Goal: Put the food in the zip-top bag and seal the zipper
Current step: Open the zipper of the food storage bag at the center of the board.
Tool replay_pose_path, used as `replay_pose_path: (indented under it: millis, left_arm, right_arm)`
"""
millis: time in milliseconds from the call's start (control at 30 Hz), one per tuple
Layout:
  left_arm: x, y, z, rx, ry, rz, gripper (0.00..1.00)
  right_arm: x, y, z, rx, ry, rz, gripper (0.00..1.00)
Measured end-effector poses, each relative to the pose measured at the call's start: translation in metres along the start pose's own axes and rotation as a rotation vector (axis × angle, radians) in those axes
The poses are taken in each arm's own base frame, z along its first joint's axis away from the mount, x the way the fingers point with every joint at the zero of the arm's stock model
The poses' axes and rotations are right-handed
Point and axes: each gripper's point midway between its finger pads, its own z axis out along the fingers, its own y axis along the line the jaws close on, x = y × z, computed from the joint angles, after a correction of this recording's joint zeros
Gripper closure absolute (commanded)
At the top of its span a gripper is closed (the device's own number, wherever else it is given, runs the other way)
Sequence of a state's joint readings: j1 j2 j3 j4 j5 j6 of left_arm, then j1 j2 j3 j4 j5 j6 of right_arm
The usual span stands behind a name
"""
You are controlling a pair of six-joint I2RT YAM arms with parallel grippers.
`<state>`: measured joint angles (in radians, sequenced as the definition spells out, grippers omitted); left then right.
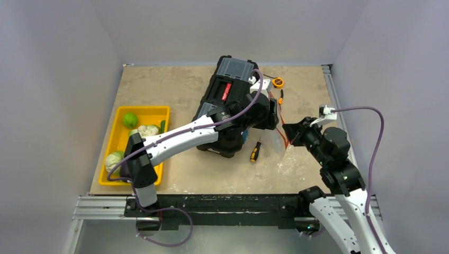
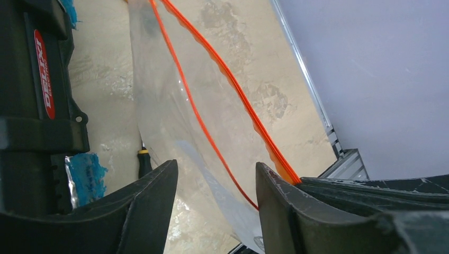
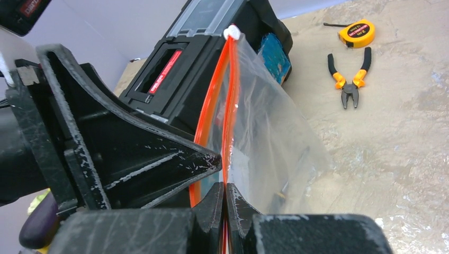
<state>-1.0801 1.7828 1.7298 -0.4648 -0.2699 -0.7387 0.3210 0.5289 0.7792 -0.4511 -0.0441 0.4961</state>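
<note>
Bag opening is the step in hand, by my judgement, and no loading has begun. Your right gripper point(image 3: 225, 186) is clenched on the zipper point(image 3: 231, 100) partway along the strip. It holds the zip-top bag point(image 3: 278, 140) up on its edge above the table point(image 1: 174, 90), just to the right of the black toolbox point(image 1: 233, 84). The two orange lips stand a little apart near that grip and meet again at the white piece point(image 3: 231, 33) on the far end, so the mouth is only a narrow slit. Inside the clear plastic I see no food.

Your left gripper point(image 2: 215, 168) is released. It reaches across the toolbox to the bag with its jaws apart, and one orange lip with the bag wall runs between them. The other lip passes by the outer finger point(image 2: 278, 196); I cannot tell if it touches.

The food lies well apart, in the yellow tray point(image 1: 151, 108) at the left side. A cauliflower point(image 1: 149, 129), a cabbage point(image 1: 113, 160) and a round green piece point(image 1: 129, 120) are visible; the left arm point(image 1: 180, 135) hides part of the tray.

For the next move you need, I think, to close the left jaws on the near lip only and draw it gently away from the right grip, until the mouth is wide enough. Take care not to catch both lips together, because this would shut the bag. The plastic is thin and probably slips easily.
</note>
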Motion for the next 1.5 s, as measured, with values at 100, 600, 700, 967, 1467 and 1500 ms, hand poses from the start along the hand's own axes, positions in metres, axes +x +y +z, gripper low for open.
replay_pose_path:
  millis: [100,600,700,967,1467,1500]
  left_arm:
    - [0.004,0.002,0.002,-0.011,0.013,0.008,0.64]
    - [0.014,-0.001,0.006,0.018,0.054,0.033,1.0]
    - [0.021,0.0,0.007,0.025,0.072,0.034,1.0]
    - [0.028,0.001,0.003,0.046,0.09,0.027,1.0]
    - [0.039,0.033,-0.022,-0.015,0.08,0.042,1.0]
    - [0.041,0.037,-0.025,-0.02,0.082,0.044,1.0]
  right_arm:
    - [0.001,-0.001,0.0,0.003,0.005,0.0,1.0]
    - [0.006,-0.016,0.012,0.126,0.134,-0.046,0.69]
    - [0.008,-0.02,0.018,0.154,0.187,-0.077,0.66]
    - [0.003,-0.026,0.027,0.211,0.244,-0.146,0.75]
    - [-0.037,-0.063,-0.002,0.493,0.074,-0.233,1.0]
    - [-0.04,-0.065,-0.006,0.512,0.057,-0.236,1.0]
